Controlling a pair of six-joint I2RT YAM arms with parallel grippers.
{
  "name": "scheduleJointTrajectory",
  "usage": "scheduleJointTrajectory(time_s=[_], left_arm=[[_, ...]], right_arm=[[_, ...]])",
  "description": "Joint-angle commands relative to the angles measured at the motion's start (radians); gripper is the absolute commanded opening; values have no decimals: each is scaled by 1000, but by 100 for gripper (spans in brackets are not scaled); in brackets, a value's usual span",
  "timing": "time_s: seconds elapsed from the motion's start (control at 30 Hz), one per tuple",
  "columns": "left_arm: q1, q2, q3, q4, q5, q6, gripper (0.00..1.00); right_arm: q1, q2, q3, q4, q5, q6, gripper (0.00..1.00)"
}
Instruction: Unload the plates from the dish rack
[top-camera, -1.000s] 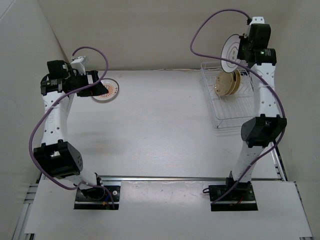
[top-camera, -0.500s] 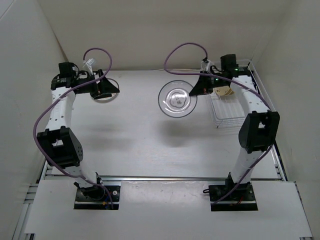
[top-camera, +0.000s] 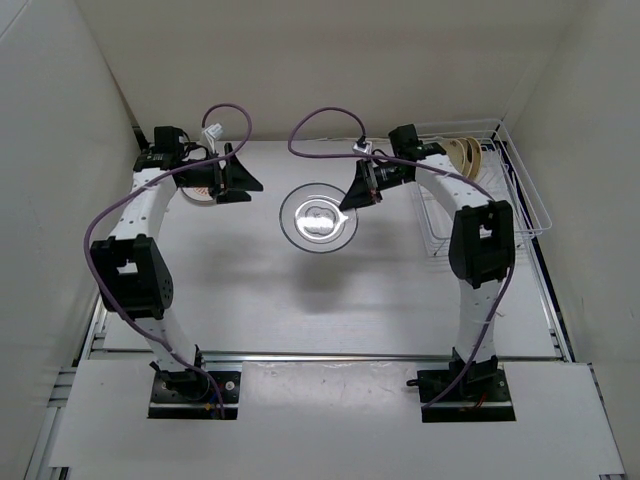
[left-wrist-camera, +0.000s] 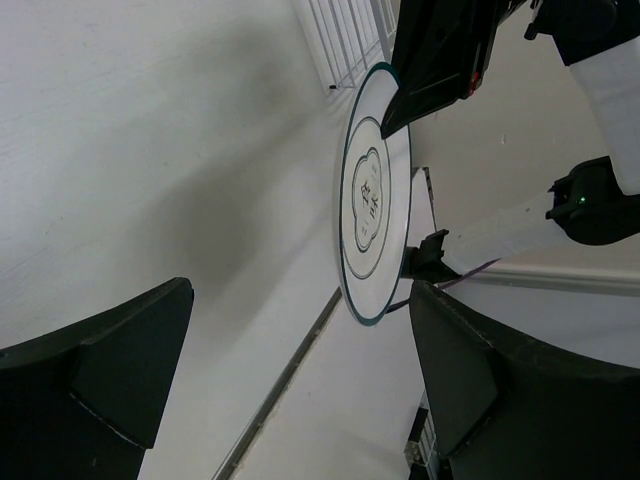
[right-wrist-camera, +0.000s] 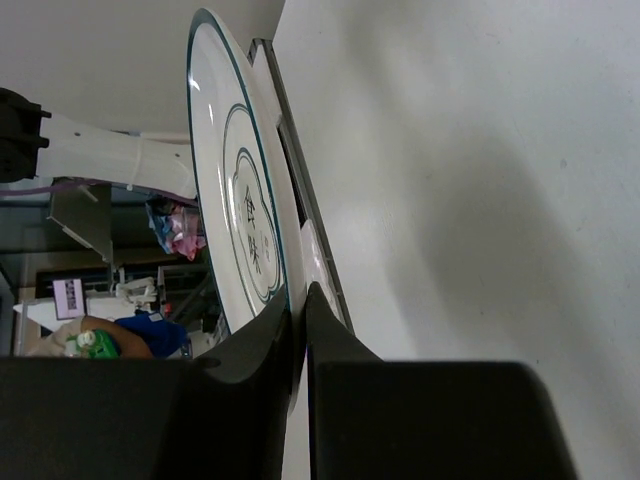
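The right pincer (top-camera: 352, 197) is clamped on the rim of the ringed plate (top-camera: 318, 217), gripping it at the plate's 2 o'clock edge in the top view. In the right wrist view the two fingers (right-wrist-camera: 270, 345) are pressed together over the rim, and the ringed plate (right-wrist-camera: 240, 220) rises edge-on from them. The plate hangs above the middle of the tabletop (top-camera: 250, 290), face up, with its shadow on the surface at 6 o'clock.

The left pincer (top-camera: 245, 178) sits at 10 o'clock of the plate, near it but apart, with its jaws spread wide and nothing between them. In its own view the left pincer (left-wrist-camera: 300, 300) frames the ringed plate (left-wrist-camera: 372, 195).

A sunburst plate (top-camera: 197, 193) lies on the tabletop at 9 o'clock of the left pincer, partly hidden by that arm. The rack (top-camera: 520, 200) stands at 3 o'clock of the held plate, close to the right wall, with tan plates (top-camera: 465, 152) upright in its far end.

Open tabletop spreads from 4 to 8 o'clock of the held plate toward the arm bases. Walls close off the left, far and right sides.
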Motion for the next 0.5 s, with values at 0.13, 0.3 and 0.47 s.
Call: scheduleJointTrajectory(time_s=[0.13, 0.3, 0.47], left_arm=[[-14, 8, 10, 34, 44, -1, 100], [-69, 37, 29, 34, 25, -1, 100], [-103, 64, 47, 34, 25, -1, 100]], right_arm=[[26, 65, 116, 97, -113, 98, 0], [35, 105, 164, 158, -88, 159, 0], [46, 136, 211, 193, -42, 218, 0]])
